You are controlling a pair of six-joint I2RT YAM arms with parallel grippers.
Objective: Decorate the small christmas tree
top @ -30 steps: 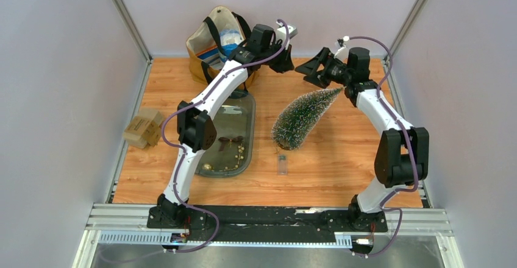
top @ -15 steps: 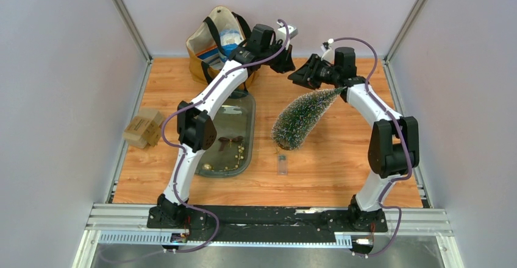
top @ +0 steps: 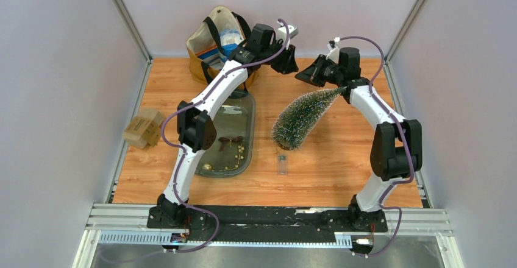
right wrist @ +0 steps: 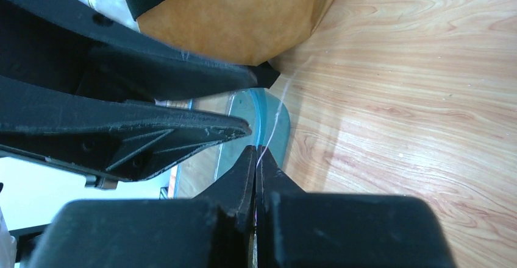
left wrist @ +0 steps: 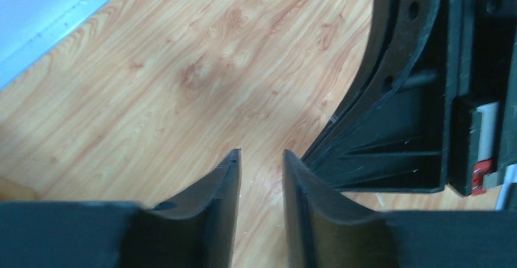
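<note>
At the far left of the wooden table point(top: 341, 158) sit two small cardboard boxes point(top: 141, 129). Next come one clear tray point(top: 252, 128) and, behind it, one tan bag point(top: 210, 39) that the left arm reaches past. At centre the one small christmas tree point(top: 302, 116) stands upright, tip leaning toward the back right, with one small clear item point(top: 281, 163) just in front. Above its tip the left gripper point(left wrist: 261, 155), jaws narrowly apart with nothing visible between them, nearly meets the right gripper point(right wrist: 256, 152), closed tight on one fine pale thread point(right wrist: 275, 114).
</note>
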